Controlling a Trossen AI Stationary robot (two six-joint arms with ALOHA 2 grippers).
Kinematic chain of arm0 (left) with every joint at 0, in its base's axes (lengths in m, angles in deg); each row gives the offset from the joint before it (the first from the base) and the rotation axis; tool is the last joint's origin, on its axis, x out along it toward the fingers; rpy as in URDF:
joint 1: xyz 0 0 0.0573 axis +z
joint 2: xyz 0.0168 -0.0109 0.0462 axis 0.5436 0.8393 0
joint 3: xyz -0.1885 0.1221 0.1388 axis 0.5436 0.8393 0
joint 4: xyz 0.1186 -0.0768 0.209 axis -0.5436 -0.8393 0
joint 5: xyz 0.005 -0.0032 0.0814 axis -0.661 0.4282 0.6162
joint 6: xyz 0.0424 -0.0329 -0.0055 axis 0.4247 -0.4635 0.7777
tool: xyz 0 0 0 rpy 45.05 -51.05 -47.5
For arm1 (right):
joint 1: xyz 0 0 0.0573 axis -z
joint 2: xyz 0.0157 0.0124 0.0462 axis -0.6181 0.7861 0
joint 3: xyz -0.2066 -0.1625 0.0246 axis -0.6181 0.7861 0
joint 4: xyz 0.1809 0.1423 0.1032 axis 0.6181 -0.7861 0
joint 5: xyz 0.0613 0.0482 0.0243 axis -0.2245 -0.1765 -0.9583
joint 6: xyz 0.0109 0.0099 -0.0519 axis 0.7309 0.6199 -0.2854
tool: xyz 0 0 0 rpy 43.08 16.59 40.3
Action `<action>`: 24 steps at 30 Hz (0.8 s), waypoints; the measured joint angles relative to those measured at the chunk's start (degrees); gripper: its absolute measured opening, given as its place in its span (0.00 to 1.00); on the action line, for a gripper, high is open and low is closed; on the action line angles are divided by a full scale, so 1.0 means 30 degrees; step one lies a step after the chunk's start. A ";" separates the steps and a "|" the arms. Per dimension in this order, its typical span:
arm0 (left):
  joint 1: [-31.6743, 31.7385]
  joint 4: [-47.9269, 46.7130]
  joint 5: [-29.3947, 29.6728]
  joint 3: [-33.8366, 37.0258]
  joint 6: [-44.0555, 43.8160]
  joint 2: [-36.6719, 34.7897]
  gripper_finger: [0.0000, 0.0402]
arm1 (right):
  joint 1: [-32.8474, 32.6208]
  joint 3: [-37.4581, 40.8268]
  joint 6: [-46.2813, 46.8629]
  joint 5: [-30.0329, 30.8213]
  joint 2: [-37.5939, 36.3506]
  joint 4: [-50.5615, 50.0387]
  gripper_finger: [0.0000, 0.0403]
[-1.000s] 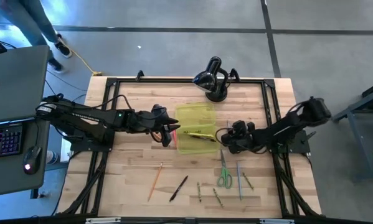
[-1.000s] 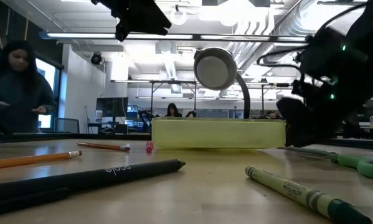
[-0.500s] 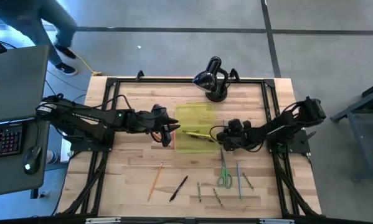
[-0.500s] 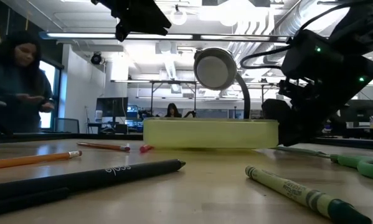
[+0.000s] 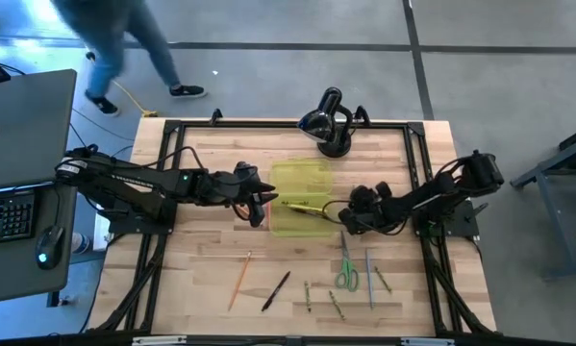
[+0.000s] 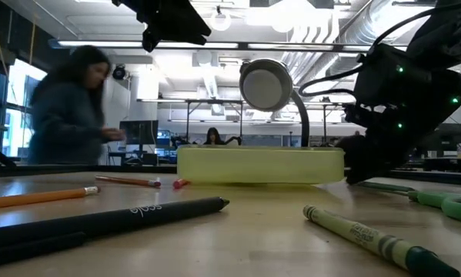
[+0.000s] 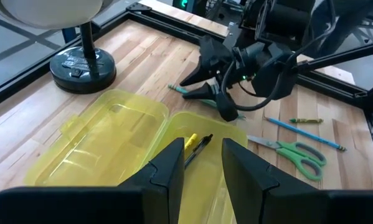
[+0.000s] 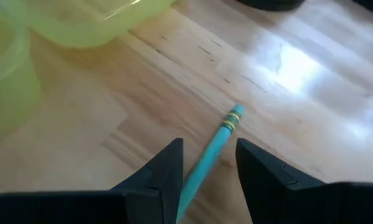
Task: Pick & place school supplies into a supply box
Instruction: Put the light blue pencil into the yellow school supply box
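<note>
The open supply box [image 7: 130,140] on the counter [image 5: 211,259] holds a yellow pencil [image 7: 190,139] and black pen [image 7: 198,148]. Both grippers, left [image 5: 261,209] and right [image 5: 343,219], flank it, jaws apart, empty.

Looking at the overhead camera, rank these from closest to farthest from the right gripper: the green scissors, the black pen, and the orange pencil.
From the right gripper, beside the supply box:
1. Green scissors, just toward the table's front edge.
2. Black pen, front centre, farther left.
3. Orange pencil, farthest left.
</note>
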 joint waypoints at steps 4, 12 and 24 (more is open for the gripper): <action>0.0004 0.0000 0.0000 -0.0001 0.0000 0.0000 0.35 | 0.0000 0.0015 -0.1658 -0.0137 0.0000 0.0213 0.32; 0.0003 0.0007 -0.0243 -0.0001 -0.0022 0.0000 0.35 | 0.0021 0.0021 -0.5076 -0.1256 -0.0015 0.0431 0.32; 0.0005 0.0015 -0.0277 -0.0001 -0.0058 0.0000 0.35 | -0.1626 0.0133 0.4715 -0.0122 0.0015 0.1294 0.32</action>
